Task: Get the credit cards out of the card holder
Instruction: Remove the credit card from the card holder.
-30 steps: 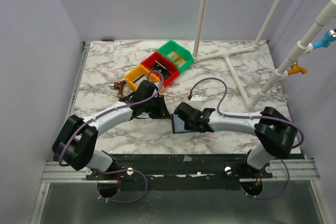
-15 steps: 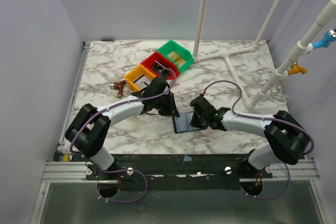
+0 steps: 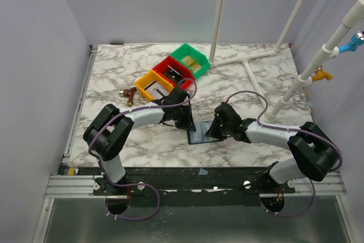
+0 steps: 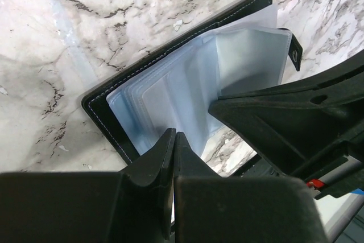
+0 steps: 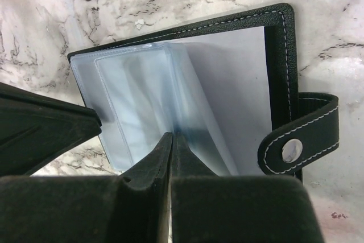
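Note:
The black card holder (image 3: 199,135) lies open on the marble between my two grippers. Its clear bluish plastic sleeves (image 4: 170,89) are exposed, and its snap tab (image 5: 296,143) sticks out to one side. My left gripper (image 3: 185,119) is shut, with its tips (image 4: 174,135) resting on the edge of the flat sleeves. My right gripper (image 3: 219,127) is shut at the top edge of one sleeve leaf (image 5: 187,101), which stands up to its tips (image 5: 172,136). No credit card shows in the sleeves. The sleeves look see-through and empty.
Yellow (image 3: 149,85), red (image 3: 172,72) and green (image 3: 190,60) bins stand in a row behind the left arm. The green bin holds something tan-gold and the yellow bin something pale. A brown fitting (image 3: 129,93) lies left of the bins. White pipes (image 3: 250,69) lie at the back right.
The left gripper has shifted to the right. The left gripper has come up to the wallet's left edge. The right gripper has stayed at the wallet's right side. The wallet now lies open.

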